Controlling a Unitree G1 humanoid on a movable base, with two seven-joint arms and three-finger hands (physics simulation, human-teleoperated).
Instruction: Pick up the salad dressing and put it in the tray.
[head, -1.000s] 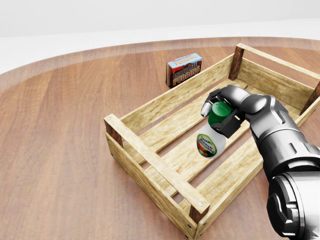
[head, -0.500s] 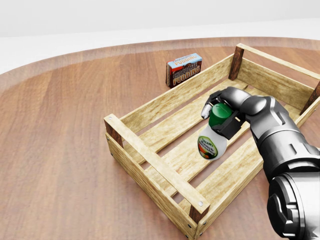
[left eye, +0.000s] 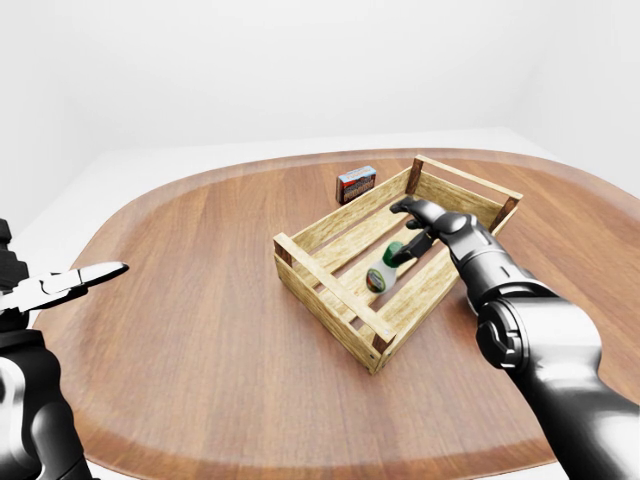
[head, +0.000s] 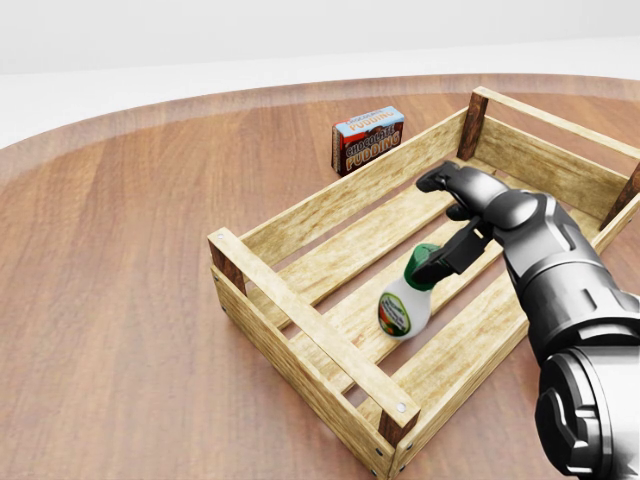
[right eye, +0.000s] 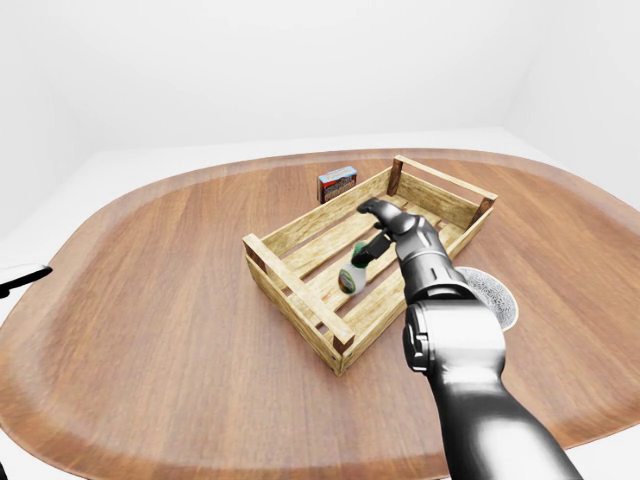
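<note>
The salad dressing bottle (head: 405, 305), white with a green cap and a round label, lies tilted on the slats inside the wooden tray (head: 300, 322). My right hand (head: 438, 222) hangs just above and to the right of the cap. It is open, fingers spread, and its dark thumb sits by the cap without closing round the bottle. My left hand (left eye: 85, 278) shows at the left edge of the left-eye view, off the table, open with nothing in it.
A chocolate pudding box (head: 368, 138) stands on the round wooden table (head: 130, 260) just beyond the tray's upper left side. In the right-eye view a grey speckled round thing (right eye: 492, 290) lies to the right of the tray, partly behind my right arm.
My right hand has opened and let go of the bottle. The bottle has dropped lower and to the left, onto the tray's slats, and now leans over.
</note>
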